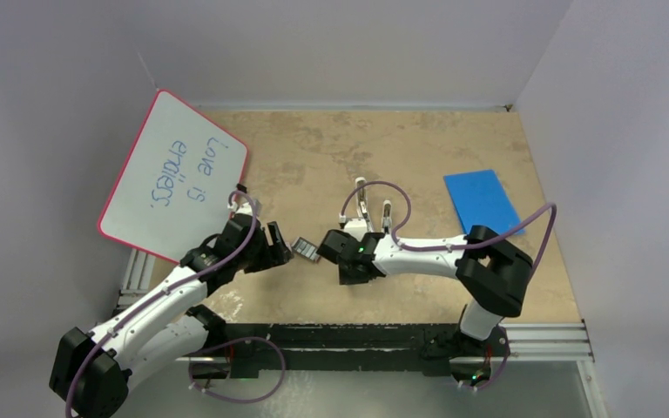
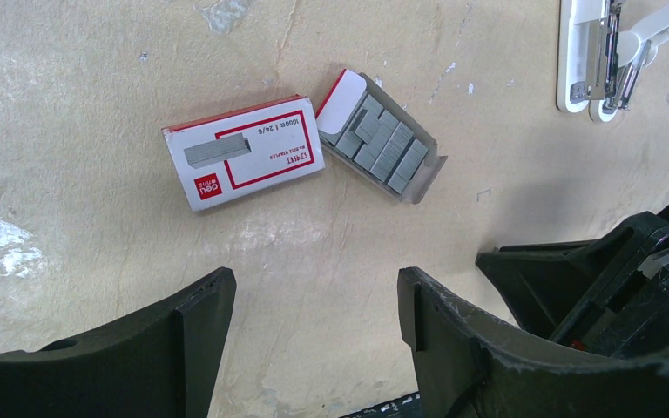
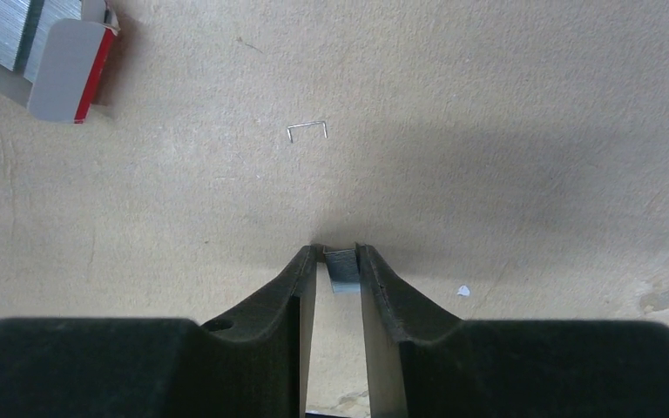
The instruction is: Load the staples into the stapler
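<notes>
The staples (image 2: 381,144) lie as grey ribbed strips in an open tray next to the red-and-white box (image 2: 244,152). In the top view the tray (image 1: 307,251) sits between both grippers. My right gripper (image 3: 338,257) is slightly open around a short grey strip of staples (image 3: 341,272) on the table. In the top view the right gripper (image 1: 329,251) is just right of the tray. My left gripper (image 2: 318,300) is open and empty, hovering near the box; it also shows in the top view (image 1: 280,248). The white stapler (image 2: 601,57) lies opened beyond, also seen from above (image 1: 371,214).
A single loose staple (image 3: 307,131) lies on the table ahead of the right gripper. A whiteboard (image 1: 174,178) leans at the back left. A blue sheet (image 1: 481,202) lies at the right. The right gripper's black body (image 2: 610,287) is close beside my left fingers.
</notes>
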`<state>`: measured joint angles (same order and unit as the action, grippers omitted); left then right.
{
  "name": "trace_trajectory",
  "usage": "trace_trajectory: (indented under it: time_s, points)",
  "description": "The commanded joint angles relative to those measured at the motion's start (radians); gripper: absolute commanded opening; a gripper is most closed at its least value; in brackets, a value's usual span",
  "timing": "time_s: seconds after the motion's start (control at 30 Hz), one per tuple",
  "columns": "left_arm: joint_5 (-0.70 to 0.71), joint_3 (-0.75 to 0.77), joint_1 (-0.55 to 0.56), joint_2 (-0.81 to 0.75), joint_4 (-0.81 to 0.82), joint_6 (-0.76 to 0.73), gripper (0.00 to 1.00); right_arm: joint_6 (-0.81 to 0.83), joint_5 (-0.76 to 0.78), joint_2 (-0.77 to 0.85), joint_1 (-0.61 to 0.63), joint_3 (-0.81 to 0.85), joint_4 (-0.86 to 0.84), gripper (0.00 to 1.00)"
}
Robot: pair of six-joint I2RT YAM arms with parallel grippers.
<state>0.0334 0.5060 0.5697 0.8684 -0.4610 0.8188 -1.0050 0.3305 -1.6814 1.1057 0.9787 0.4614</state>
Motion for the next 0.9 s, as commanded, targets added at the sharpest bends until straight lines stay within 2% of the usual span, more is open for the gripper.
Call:
trace_trajectory:
  time_s: [0.0,0.4,0.73,0.87]
  points:
    - [-0.001,0.017,-0.005,-0.013,0.012,-0.010,0.68,0.010,0.042,-0.031,-0.003,0.011,-0.002,0.28]
    - [-0.001,0.016,-0.004,-0.012,0.013,-0.009,0.68,0.025,0.075,-0.043,-0.004,0.014,0.010,0.29]
    - [0.000,0.016,-0.004,-0.013,0.011,-0.009,0.68,0.042,0.083,-0.040,-0.003,0.020,0.011,0.17]
    - [-0.001,0.016,-0.004,-0.015,0.012,-0.008,0.68,0.034,0.080,-0.026,-0.003,0.021,0.022,0.16]
